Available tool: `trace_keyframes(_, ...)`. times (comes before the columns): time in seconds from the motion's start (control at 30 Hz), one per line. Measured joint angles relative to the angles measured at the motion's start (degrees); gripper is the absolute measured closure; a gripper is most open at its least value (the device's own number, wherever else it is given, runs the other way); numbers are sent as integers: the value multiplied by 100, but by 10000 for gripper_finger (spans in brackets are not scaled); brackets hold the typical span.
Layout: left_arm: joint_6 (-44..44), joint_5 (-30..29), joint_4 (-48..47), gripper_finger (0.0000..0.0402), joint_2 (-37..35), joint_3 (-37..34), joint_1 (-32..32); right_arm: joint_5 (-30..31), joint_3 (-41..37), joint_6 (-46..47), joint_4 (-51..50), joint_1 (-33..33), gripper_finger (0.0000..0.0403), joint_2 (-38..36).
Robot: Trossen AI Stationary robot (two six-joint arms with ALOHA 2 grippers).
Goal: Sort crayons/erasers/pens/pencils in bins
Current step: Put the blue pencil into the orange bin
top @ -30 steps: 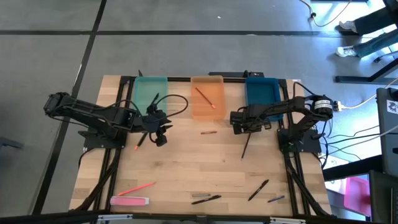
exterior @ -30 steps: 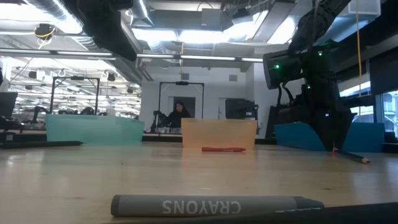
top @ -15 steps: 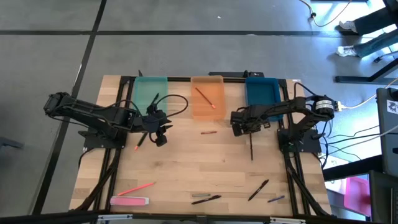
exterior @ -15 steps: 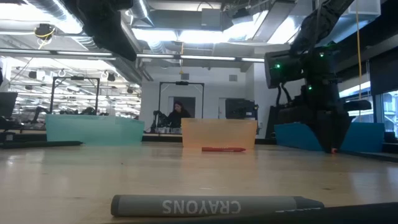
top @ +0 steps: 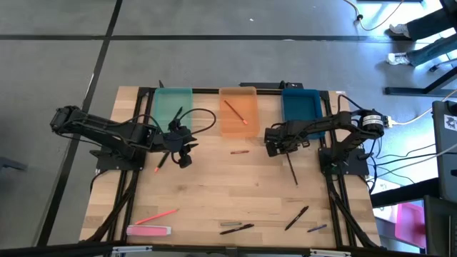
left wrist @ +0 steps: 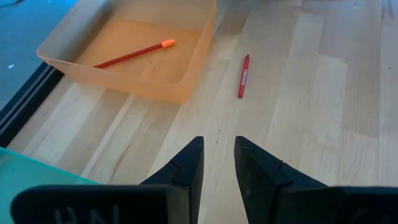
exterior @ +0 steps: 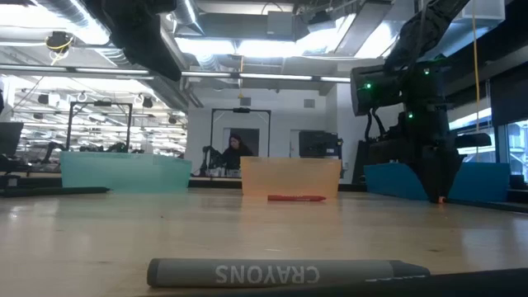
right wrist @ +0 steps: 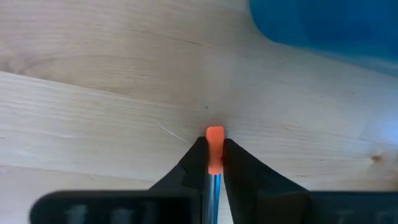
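Bins, three, in a row along the upper edge of the wooden table (top: 214, 193) in the high view: teal bin (top: 173, 107) at left, orange bin (top: 238, 111) at centre, blue bin (top: 300, 107) at right.

Left of frame:
- Left gripper (top: 184, 151), just below the teal bin; in its wrist view the fingers (left wrist: 186, 168) stand slightly apart with nothing between them.
- Orange-tipped stick (top: 158, 166) on the table just left of that gripper.
- Pink pencil (top: 156, 215), lower left, lying at a slant.
- Eraser (top: 148, 230), pink with a white end, just below the pink pencil at the lower edge.

Centre of frame:
- Red pencil with orange tip (top: 234, 111), lying diagonally inside the orange bin.
- Red crayon (top: 240, 151), on the table just below the orange bin.
- Grey crayon (top: 230, 223) and black pen (top: 239, 229), close together at lower centre.

Right of frame:
- Right gripper (top: 285, 146), below the blue bin, closed on a dark pencil (top: 292, 170); the orange eraser end (right wrist: 214, 140) shows pinched between the fingers, and the shaft runs down-right across the table.
- Second black pen (top: 296, 218), lower right, slanted.
- Short grey-blue stick (top: 317, 228), right of that pen.
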Motion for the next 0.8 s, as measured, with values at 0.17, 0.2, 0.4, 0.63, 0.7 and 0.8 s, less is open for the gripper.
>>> trace_keyframes(0.17, -1, 0, 0, 319, 0, 0, 0, 75, 0, 10, 0, 2, 358, 6)
trace_keyframes(0.2, 0, 0, 0, 319, 0, 0, 2, 82, 0, 10, 0, 2, 357, 6)
trace_keyframes(0.4, -2, 0, 0, 319, 0, 0, 2, 106, 0, -3, 9, 35, 355, 6)
trace_keyframes(0.63, 0, 0, -1, 319, 0, 0, 2, 115, 362, -17, 190, 333, 355, 32)
trace_keyframes(0.7, 1, 0, -5, 319, 0, 0, 0, 143, 455, -19, 105, 443, 355, 35)
trace_keyframes(0.8, 2, 0, -16, 319, 0, 0, 2, 402, 729, -27, 128, 588, 355, 29)
